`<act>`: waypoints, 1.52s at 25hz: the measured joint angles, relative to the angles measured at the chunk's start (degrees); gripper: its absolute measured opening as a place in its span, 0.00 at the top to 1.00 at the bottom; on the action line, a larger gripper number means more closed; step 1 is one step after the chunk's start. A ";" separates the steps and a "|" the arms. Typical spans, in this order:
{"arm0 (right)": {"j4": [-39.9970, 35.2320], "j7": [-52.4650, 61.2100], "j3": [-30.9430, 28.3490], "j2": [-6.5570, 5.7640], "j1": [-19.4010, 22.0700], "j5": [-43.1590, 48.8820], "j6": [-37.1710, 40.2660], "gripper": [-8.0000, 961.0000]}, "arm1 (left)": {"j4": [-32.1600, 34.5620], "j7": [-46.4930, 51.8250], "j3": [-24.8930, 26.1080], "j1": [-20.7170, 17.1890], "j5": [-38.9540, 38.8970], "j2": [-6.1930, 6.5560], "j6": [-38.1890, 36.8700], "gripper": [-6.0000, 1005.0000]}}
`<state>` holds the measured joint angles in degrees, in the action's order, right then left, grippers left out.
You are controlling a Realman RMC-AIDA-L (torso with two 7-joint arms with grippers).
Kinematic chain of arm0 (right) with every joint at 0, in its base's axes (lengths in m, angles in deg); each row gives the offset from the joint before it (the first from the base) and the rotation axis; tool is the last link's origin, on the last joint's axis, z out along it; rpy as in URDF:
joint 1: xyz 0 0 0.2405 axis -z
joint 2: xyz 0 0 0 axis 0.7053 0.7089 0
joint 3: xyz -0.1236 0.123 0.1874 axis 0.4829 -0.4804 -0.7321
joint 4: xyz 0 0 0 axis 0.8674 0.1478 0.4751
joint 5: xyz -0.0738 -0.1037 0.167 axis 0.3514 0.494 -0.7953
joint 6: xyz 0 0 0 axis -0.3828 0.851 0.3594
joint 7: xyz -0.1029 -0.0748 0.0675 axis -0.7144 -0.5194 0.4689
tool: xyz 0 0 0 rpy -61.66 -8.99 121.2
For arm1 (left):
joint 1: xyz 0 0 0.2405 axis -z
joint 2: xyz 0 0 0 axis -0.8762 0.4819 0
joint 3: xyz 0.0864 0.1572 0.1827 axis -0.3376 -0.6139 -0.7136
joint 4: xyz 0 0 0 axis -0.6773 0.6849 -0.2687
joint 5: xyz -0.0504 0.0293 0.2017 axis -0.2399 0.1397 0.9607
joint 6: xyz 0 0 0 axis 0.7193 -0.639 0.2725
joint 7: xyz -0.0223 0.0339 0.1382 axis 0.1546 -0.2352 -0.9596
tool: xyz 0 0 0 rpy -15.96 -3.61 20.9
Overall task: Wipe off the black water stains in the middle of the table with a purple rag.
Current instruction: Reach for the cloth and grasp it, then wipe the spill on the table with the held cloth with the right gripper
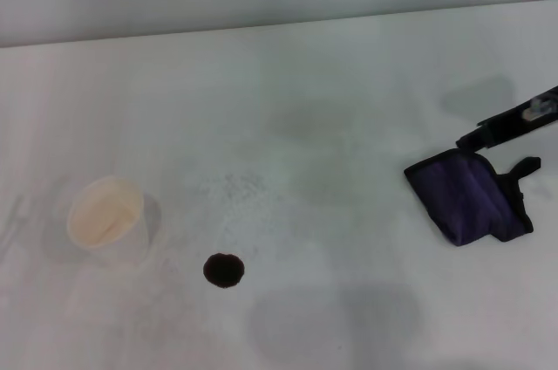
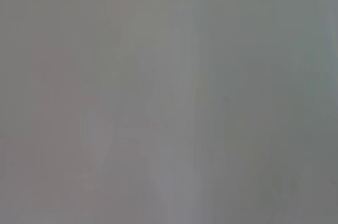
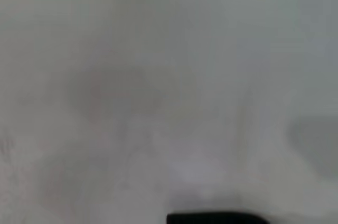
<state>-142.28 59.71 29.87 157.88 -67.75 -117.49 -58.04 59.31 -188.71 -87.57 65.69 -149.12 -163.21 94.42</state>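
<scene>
One small round black stain [image 1: 224, 270]

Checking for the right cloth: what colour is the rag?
Dark purple with black edging; the head view shows it best.

The table [image 1: 331, 99] looks like a smooth, matt white surface with faint grey smudges. The purple rag [image 1: 466, 195], at about 3 o'clock, is soft cloth with black edging, and the black water stain looks wet and a little glossy. At 9 o'clock the cup [image 1: 106, 217] seems to be translucent plastic.
</scene>
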 joint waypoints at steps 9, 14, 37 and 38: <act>3.30 5.90 7.18 0.15 -2.48 6.15 -0.24 0.53 | 0.04 -0.58 0.51 1.05 -0.07 0.00 -0.30 0.12; 10.38 5.93 8.36 0.34 -4.93 7.31 1.08 0.53 | 0.04 -0.58 0.65 1.27 -0.08 0.00 -0.46 0.12; 17.22 6.38 13.01 0.52 -9.61 7.92 3.36 0.70 | 0.69 -0.58 2.00 2.34 -0.08 0.43 -1.75 0.12; 16.66 6.43 13.29 0.53 -9.53 7.86 3.28 0.75 | 0.75 -0.58 1.99 2.37 -0.08 0.44 -1.88 0.12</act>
<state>-125.62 66.14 43.16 158.41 -77.29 -109.62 -54.77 60.06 -189.29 -85.57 68.06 -149.20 -162.77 92.54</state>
